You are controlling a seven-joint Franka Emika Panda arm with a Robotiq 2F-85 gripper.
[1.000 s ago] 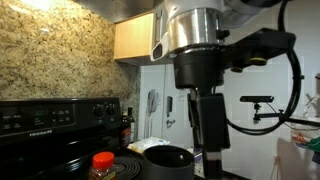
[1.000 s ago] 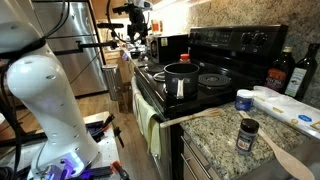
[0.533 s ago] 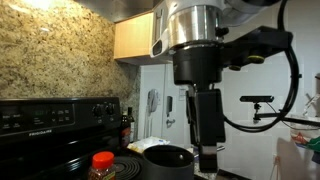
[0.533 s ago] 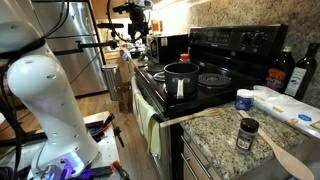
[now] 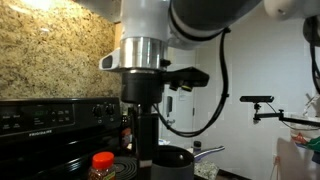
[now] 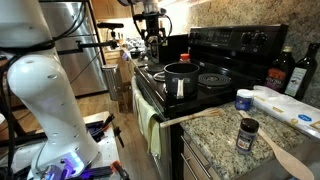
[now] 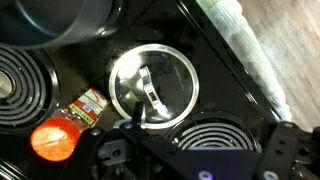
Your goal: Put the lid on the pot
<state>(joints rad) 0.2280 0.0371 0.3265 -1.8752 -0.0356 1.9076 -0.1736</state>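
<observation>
In the wrist view the silvery-grey round lid (image 7: 153, 83) lies flat on the black stovetop, its knob facing up. The dark pot (image 7: 60, 20) is at the top left edge, apart from the lid. My gripper (image 7: 205, 140) comes in from the bottom edge with its jaws spread wide and nothing between them; the lid lies just ahead and to the left of it. In both exterior views the pot (image 5: 170, 158) (image 6: 181, 74) stands on a front burner, and the gripper (image 5: 140, 148) (image 6: 154, 45) hangs above the stove beside it. I cannot make out the lid in the exterior views.
A jar with a red-orange cap (image 7: 55, 140) (image 5: 102, 162) stands close to the lid's left. Coil burners (image 7: 215, 140) (image 7: 20, 85) flank the lid. The stove's back panel (image 6: 235, 45), bottles (image 6: 282, 70) and a small jar (image 6: 247, 133) on the granite counter are nearby.
The arm has swung across the stove, leftward in one exterior view, and the gripper has come lower over the stovetop. Pot and jar have not moved.
</observation>
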